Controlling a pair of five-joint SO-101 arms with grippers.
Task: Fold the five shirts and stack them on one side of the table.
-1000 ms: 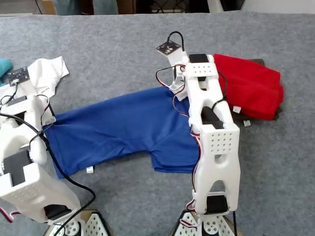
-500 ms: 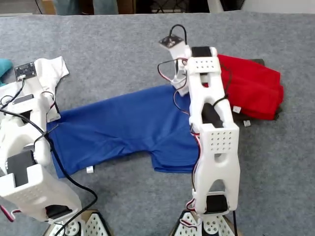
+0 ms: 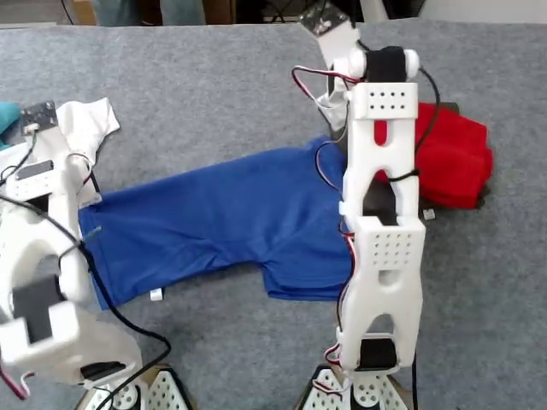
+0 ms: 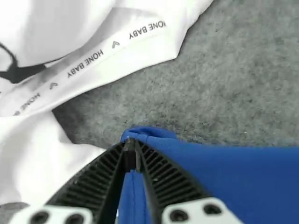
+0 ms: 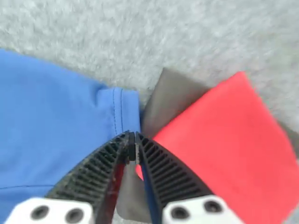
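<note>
The blue shirt (image 3: 214, 218) lies spread across the table (image 3: 214, 77). The left gripper (image 4: 131, 154) is clamped on its left corner, beside the white shirt (image 3: 85, 124). The right gripper (image 5: 131, 142) is shut above its far right corner, beside the red shirt (image 3: 453, 154).

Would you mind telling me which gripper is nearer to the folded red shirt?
Right. The right gripper is beside the red shirt; the left gripper pinches the far end of the blue shirt, by the white shirt.
</note>
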